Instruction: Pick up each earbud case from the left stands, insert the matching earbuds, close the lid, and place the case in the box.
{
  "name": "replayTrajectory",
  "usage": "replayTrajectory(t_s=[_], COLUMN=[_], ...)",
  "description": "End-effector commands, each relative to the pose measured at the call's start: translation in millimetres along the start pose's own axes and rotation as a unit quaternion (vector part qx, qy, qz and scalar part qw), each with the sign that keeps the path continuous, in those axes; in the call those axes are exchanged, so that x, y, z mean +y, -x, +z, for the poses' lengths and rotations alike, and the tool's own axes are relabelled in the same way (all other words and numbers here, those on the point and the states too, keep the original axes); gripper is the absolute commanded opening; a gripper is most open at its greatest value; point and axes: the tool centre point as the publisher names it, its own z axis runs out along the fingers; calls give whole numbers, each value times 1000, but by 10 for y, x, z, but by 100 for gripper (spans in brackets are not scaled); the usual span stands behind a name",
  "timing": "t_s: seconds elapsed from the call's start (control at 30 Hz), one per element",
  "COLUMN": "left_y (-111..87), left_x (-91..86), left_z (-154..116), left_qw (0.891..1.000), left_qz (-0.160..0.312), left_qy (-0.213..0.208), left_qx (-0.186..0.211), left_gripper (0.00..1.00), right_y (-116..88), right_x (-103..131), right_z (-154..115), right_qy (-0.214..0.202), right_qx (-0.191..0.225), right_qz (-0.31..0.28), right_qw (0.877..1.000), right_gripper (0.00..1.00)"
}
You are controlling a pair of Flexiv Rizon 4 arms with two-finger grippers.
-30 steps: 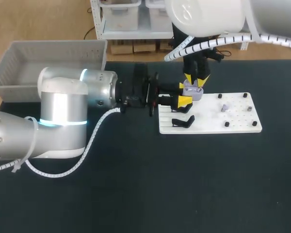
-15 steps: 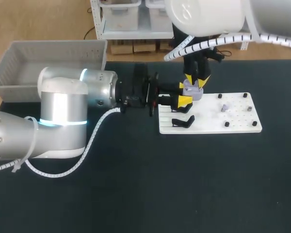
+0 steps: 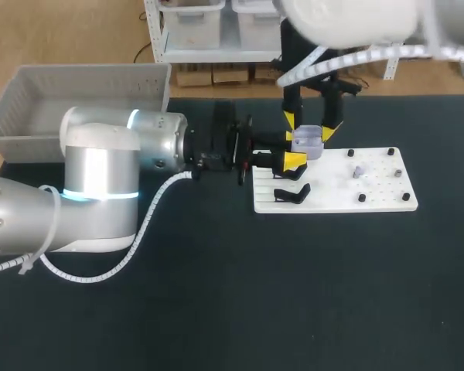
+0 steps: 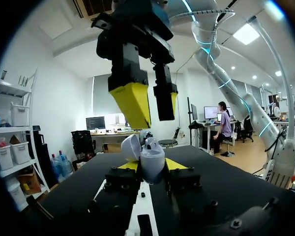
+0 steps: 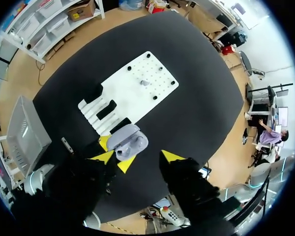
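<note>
A lavender-grey earbud case (image 3: pixel 308 144) with its lid up is held over the near-left part of the white board (image 3: pixel 340 193). My left gripper (image 3: pixel 297 149) is shut on it from both sides; in the left wrist view the case (image 4: pixel 151 160) sits between its yellow tips. My right gripper (image 3: pixel 308 127) hangs just above the case, open, its fingers spread to either side and not touching it. In the right wrist view the case (image 5: pixel 128 141) lies just ahead of that gripper (image 5: pixel 137 157). One small earbud (image 3: pixel 357 171) rests on the board.
Black stands (image 3: pixel 292 193) sit on the board's left end, and several black pegs (image 3: pixel 362 198) dot its right part. A grey basket (image 3: pixel 77 100) stands at the table's far left, behind my left arm (image 3: pixel 100 178).
My right gripper has opened and lifted a little off the case. The left gripper and the case have not moved.
</note>
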Motion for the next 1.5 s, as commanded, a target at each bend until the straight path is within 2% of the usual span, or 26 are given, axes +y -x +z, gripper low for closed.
replayTrajectory(t_s=[0.03,0.1,0.2,0.23,0.3,0.37,0.5,0.57,0.7,0.77,0.8,1.0,1.5], left_y=[1,6,3,-2,-4,-7,-1,2,2,2,2,2,2], left_x=[-37,-59,-78,-81,-83,-83,-86,-87,-87,-87,-87,-87,-87], left_z=[-45,-86,-137,-154,-174,-192,-203,-203,-203,-203,-203,-203,-203], left_qw=[1000,1000,1000,1000,1000,1000,1000,1000,1000,1000,1000,1000,1000], left_qz=[0,-1,-1,-1,0,2,6,7,7,7,7,7,7], left_qy=[6,8,11,14,15,17,16,14,14,14,14,14,14], left_qx=[0,0,2,2,3,5,7,7,7,7,7,7,7], left_gripper=[0,0,0,0,0,0,0,0,0,0,0,0,0], right_y=[-13,43,103,132,184,244,369,441,571,646,685,867,867], right_x=[-486,-597,-697,-722,-756,-777,-776,-764,-711,-666,-650,-630,-630], right_z=[-82,-63,13,44,90,135,232,291,415,491,529,735,735], right_qy=[81,92,85,82,82,87,93,100,95,91,89,80,80], right_qx=[-7,-18,-36,-37,-40,-42,-36,-30,-29,-26,-25,-14,-14], right_qz=[-11,-21,-51,-55,-58,-61,-67,-71,-75,-76,-75,-51,-51], right_qw=[997,995,994,994,994,993,993,992,992,993,993,995,995], right_gripper=[100,85,98,97,85,78,73,66,73,95,100,100,100])
